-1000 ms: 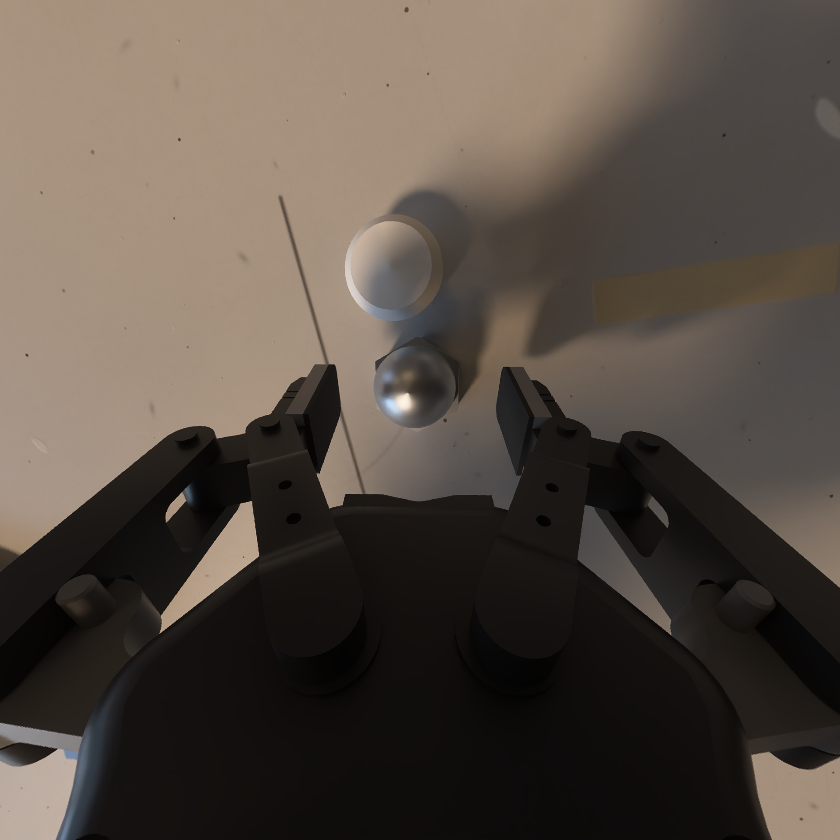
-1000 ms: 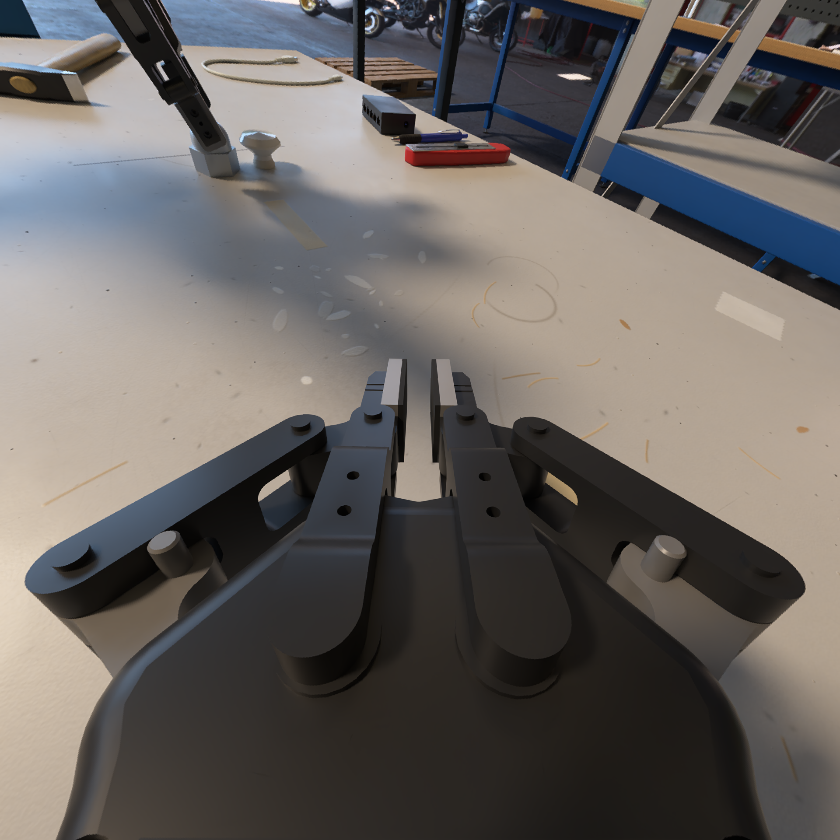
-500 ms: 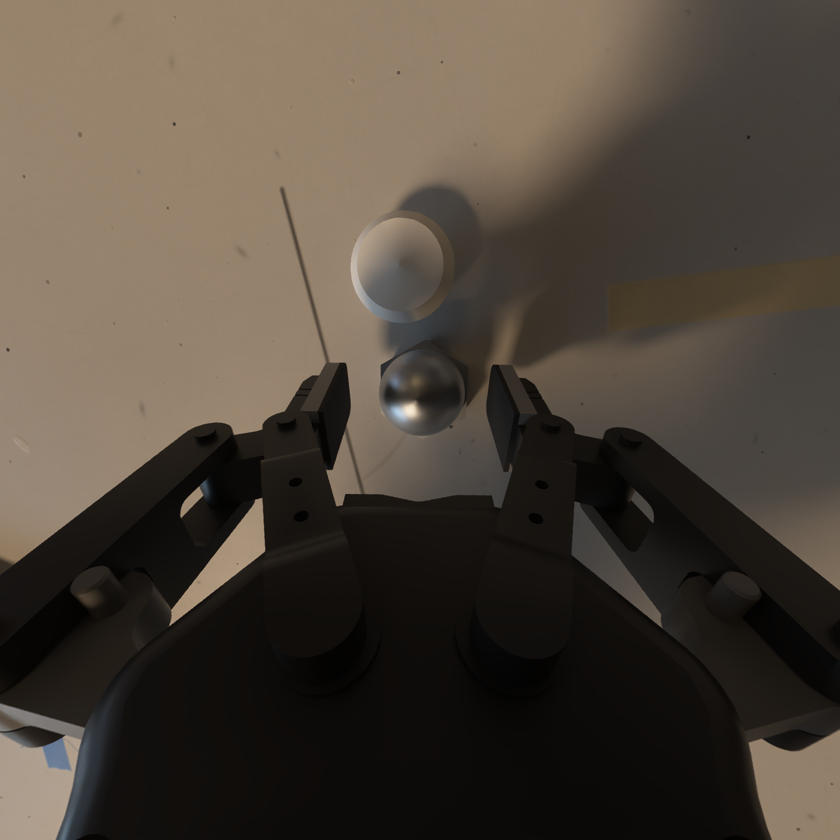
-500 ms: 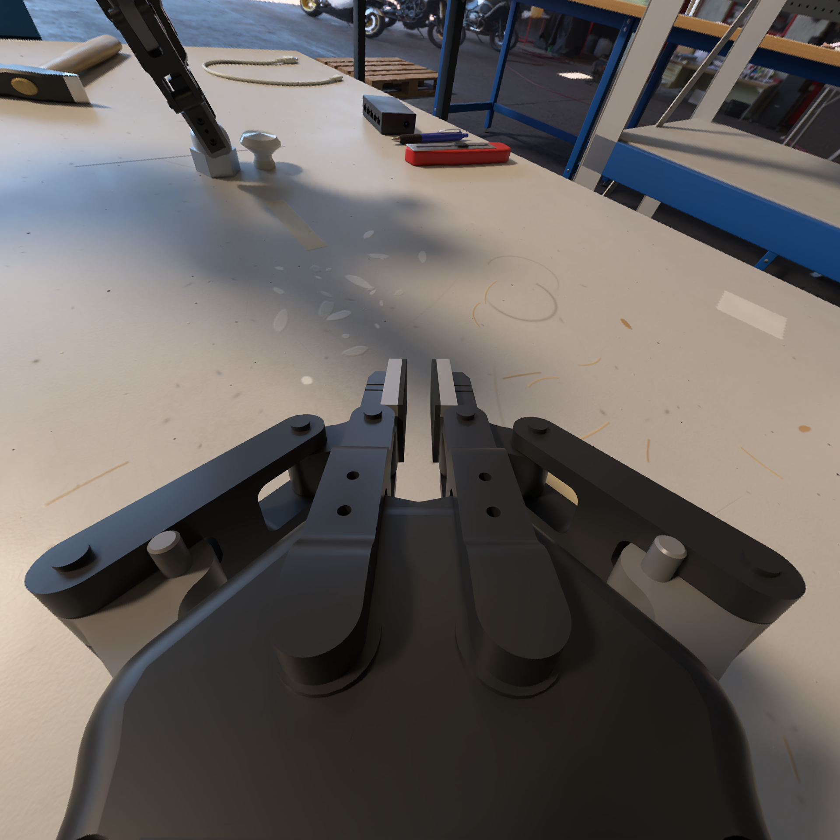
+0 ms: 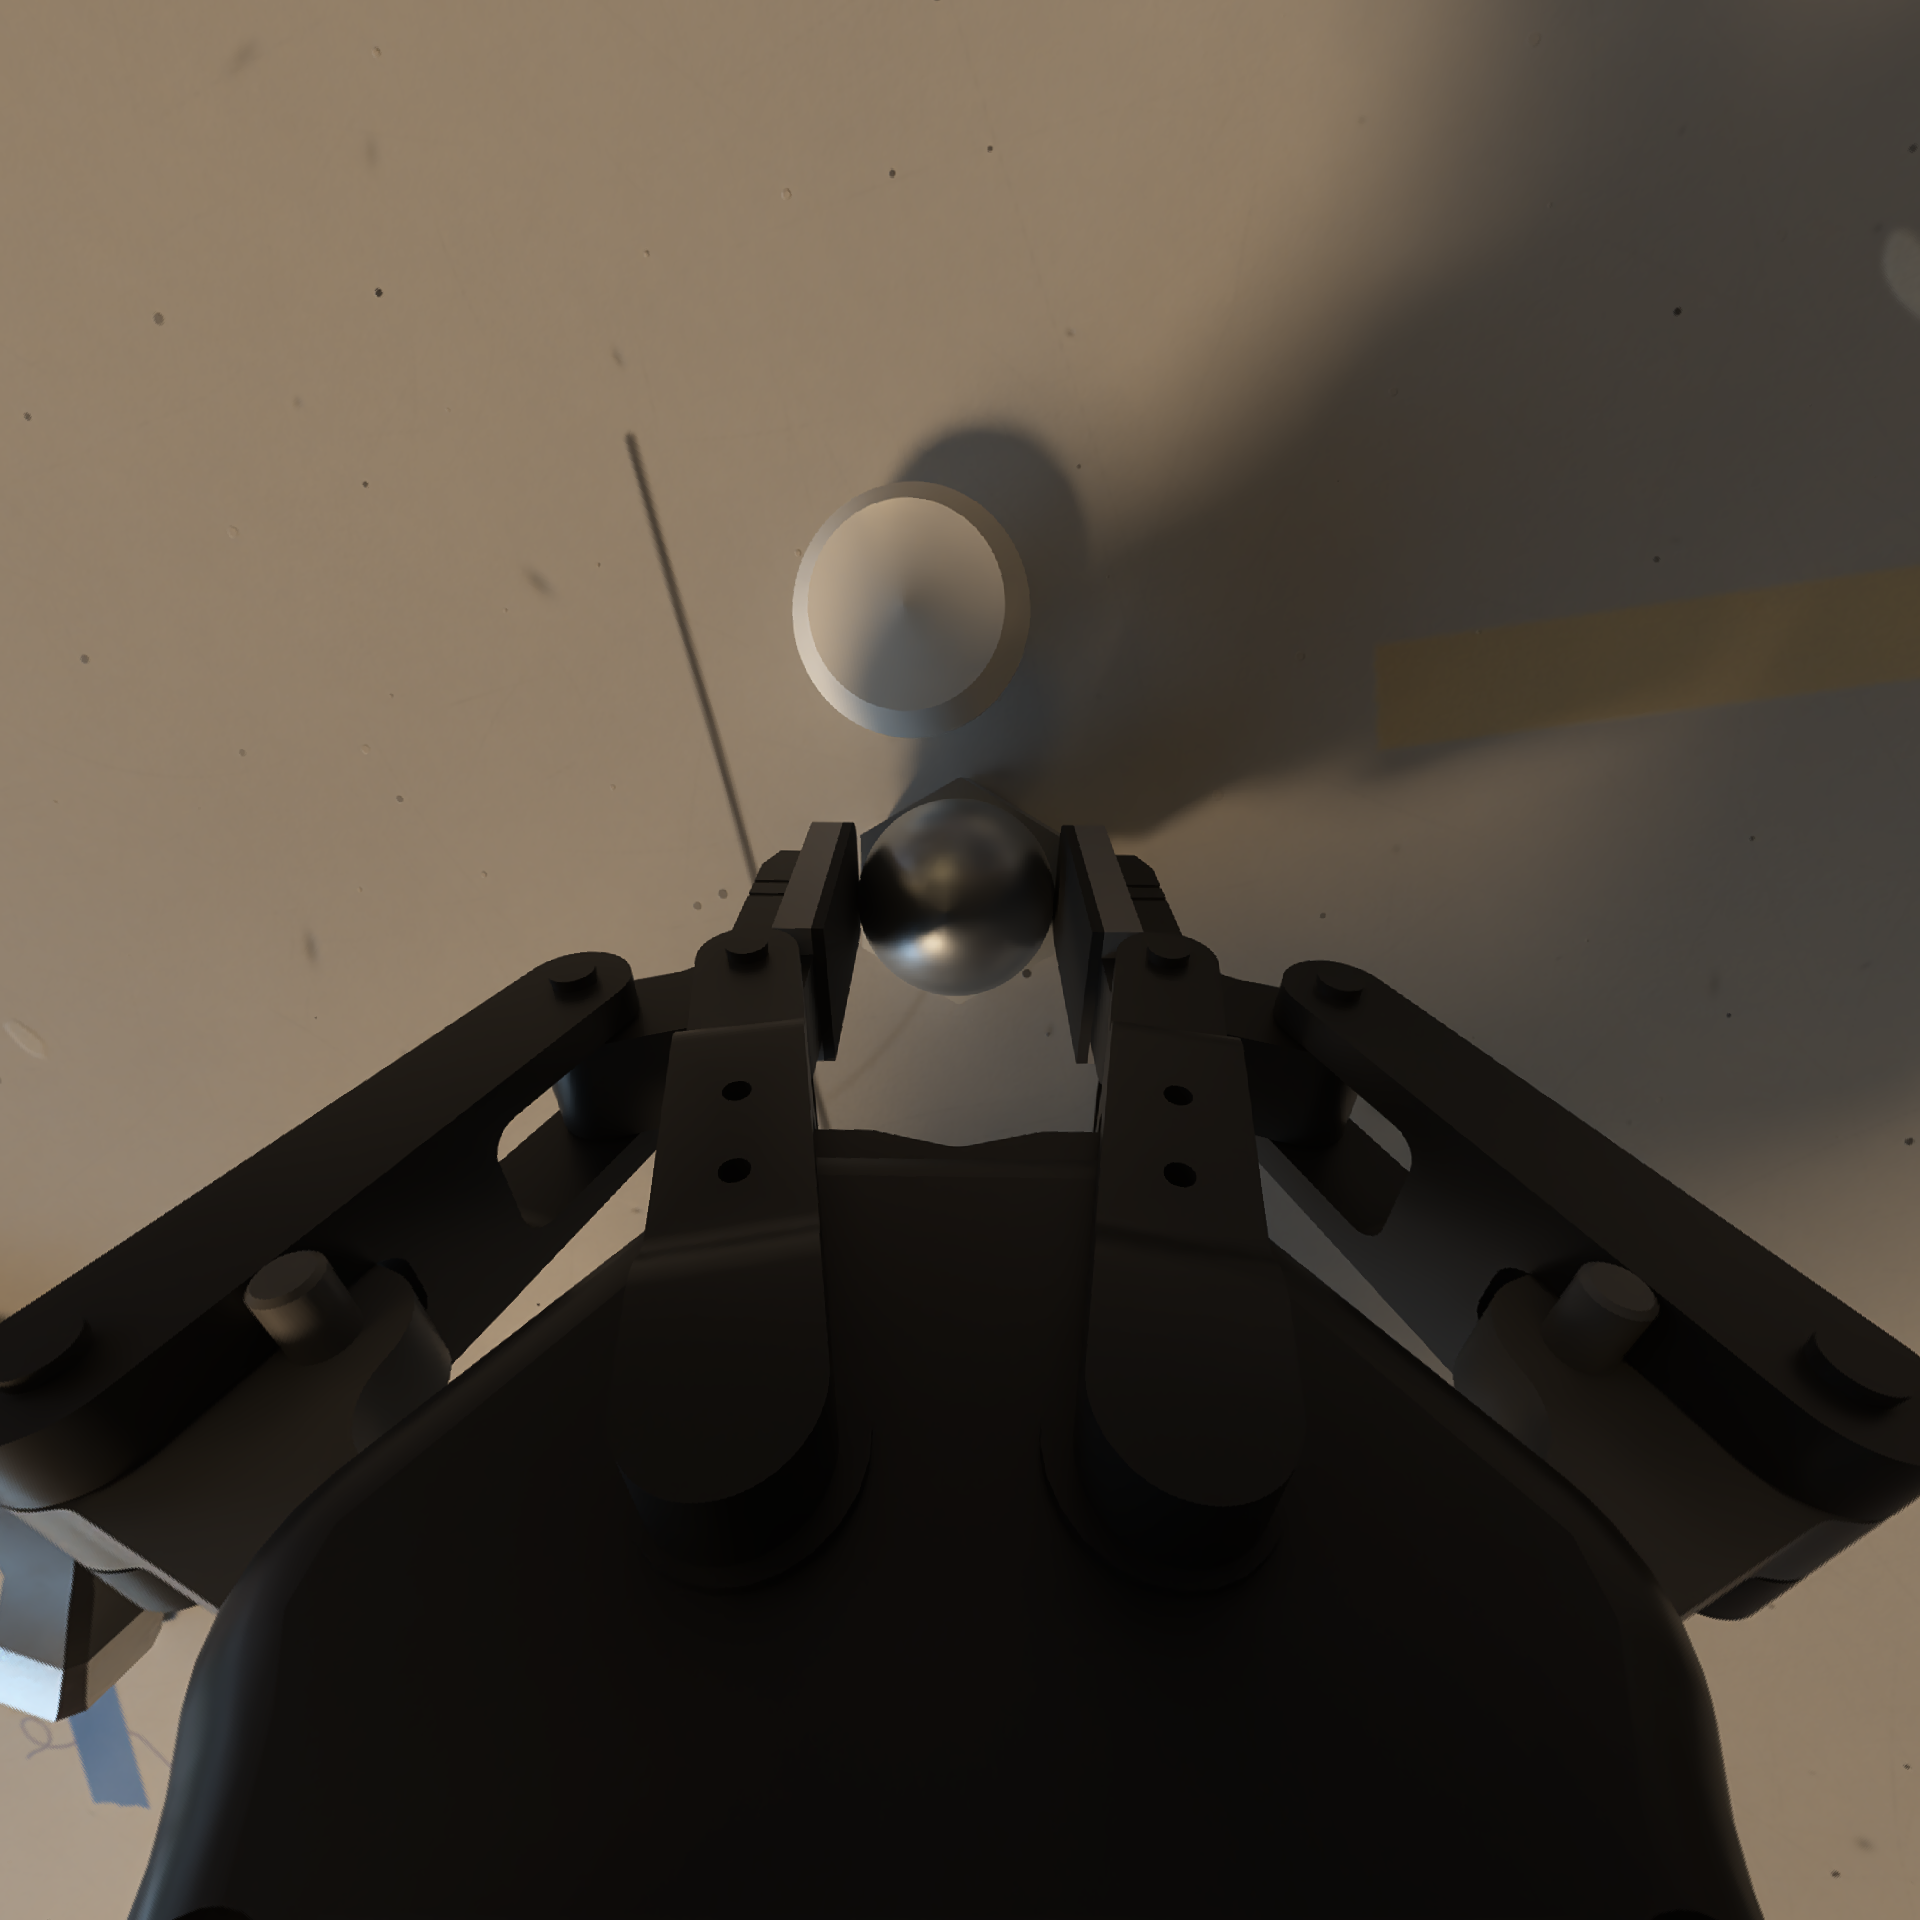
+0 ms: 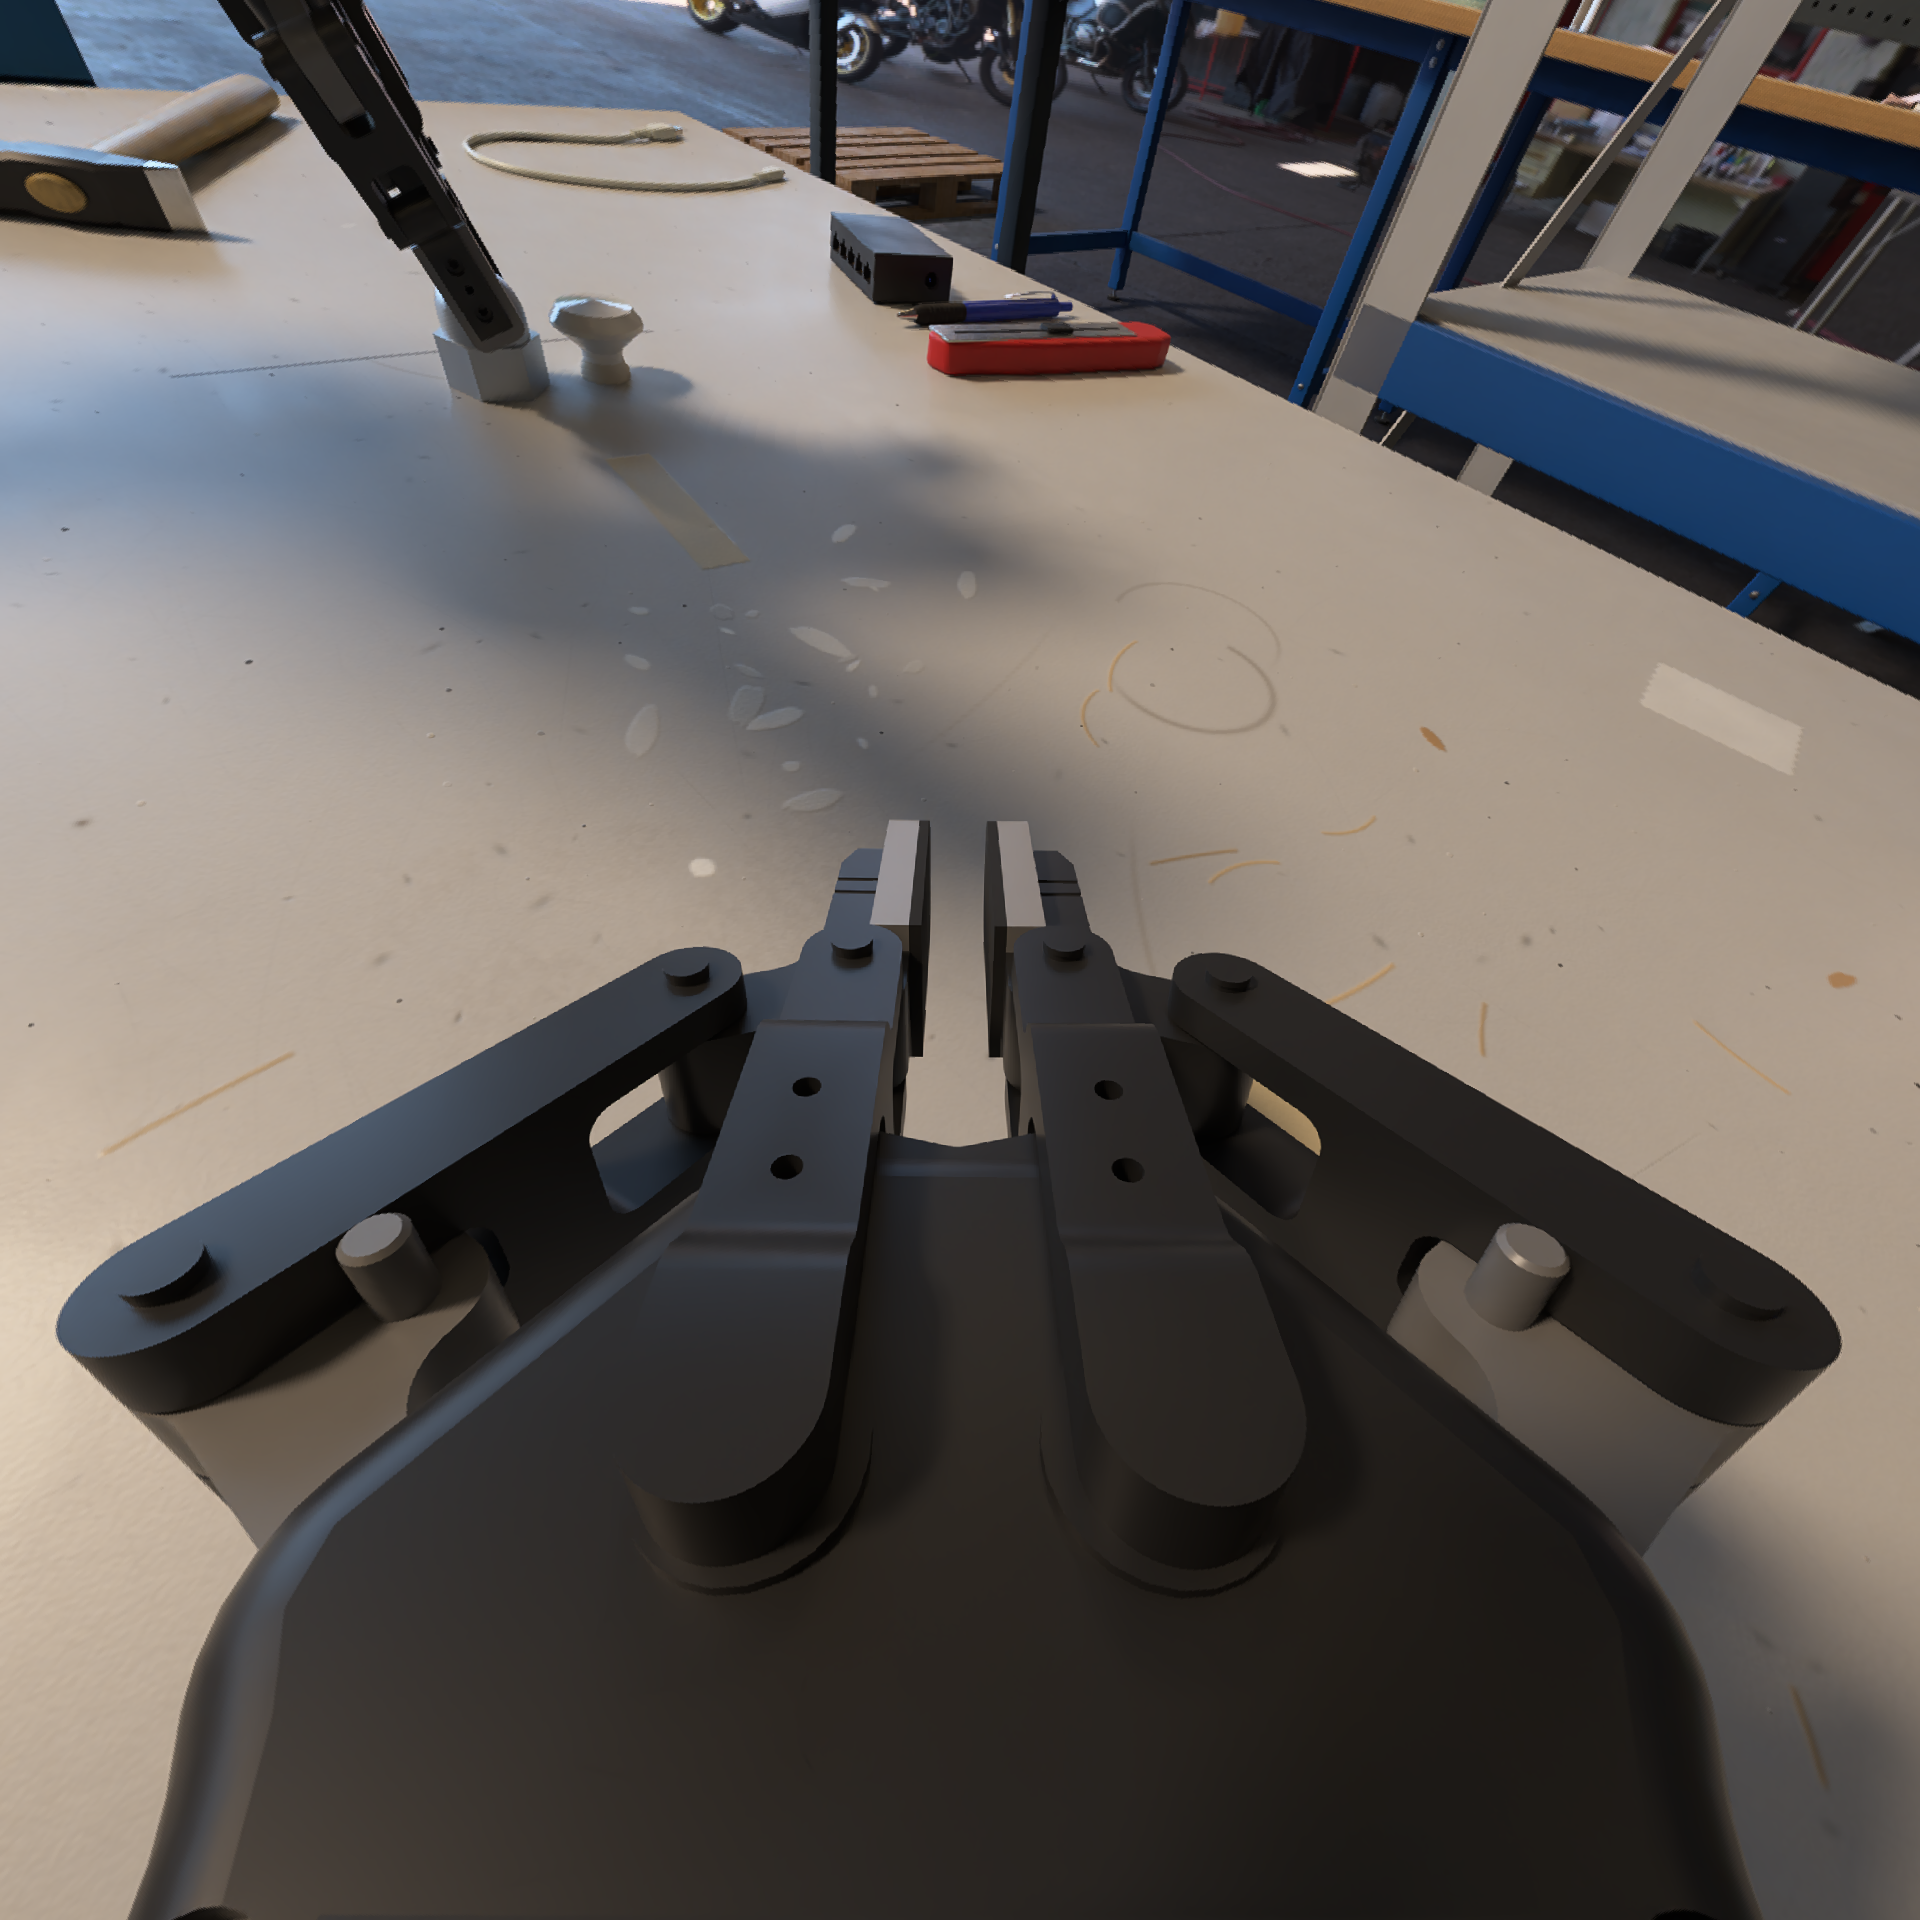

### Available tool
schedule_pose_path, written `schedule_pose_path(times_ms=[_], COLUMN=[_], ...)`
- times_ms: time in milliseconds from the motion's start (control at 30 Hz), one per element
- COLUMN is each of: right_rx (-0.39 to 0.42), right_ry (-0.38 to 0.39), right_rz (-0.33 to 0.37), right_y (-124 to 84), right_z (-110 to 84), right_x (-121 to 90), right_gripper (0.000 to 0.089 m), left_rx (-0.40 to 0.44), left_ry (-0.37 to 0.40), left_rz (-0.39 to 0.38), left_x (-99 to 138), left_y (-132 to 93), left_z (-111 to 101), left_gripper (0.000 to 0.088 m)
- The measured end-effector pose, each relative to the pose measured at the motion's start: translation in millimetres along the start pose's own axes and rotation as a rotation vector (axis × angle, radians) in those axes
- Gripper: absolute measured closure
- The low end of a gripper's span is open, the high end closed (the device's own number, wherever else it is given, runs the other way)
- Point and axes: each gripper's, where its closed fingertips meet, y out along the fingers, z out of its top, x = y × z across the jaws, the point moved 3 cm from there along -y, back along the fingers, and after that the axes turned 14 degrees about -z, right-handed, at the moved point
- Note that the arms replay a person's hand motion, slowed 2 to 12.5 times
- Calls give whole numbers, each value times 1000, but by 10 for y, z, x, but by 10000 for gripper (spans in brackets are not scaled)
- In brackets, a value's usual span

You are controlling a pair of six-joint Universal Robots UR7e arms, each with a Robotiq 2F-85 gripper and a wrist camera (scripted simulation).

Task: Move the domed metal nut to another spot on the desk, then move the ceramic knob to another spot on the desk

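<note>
In the left wrist view the domed metal nut [image 5: 954, 902] sits on the desk, shiny and round on top with a hex base. My left gripper [image 5: 956, 883] is shut on it, both pads touching its sides. The white ceramic knob [image 5: 910, 609] stands upright just beyond the nut, apart from the fingers. In the right wrist view the knob [image 6: 596, 335] shows far off at the upper left, beside the left gripper's fingers [image 6: 488, 343], which partly hide the nut. My right gripper [image 6: 956, 873] hovers low over the desk, its fingers nearly together with nothing between them.
A strip of tan tape [image 5: 1642, 665] lies right of the knob. In the right wrist view, a hammer [image 6: 94, 177], a cable [image 6: 613, 156], a black box [image 6: 888, 255], a pen [image 6: 987, 309] and a red case [image 6: 1044, 346] lie along the far desk. The desk edge [image 6: 1558, 520] runs at the right.
My left gripper's fingers have closed from wide open onto the domed nut. The right gripper has not moved.
</note>
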Motion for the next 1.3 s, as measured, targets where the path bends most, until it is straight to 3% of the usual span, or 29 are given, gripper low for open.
schedule_pose_path(times_ms=[767, 1300], right_rx=[-1, -2], right_ry=[0, 2], right_rz=[2, 3], right_y=[2, 3], right_z=[-2, -2], right_x=[-1, 1], right_gripper=[800, 801], left_rx=[16, 73], left_ry=[36, 61], left_rz=[30, 46], left_x=[-44, 1], left_y=[-34, -238], left_z=[7, 61], left_gripper=[539, 539])
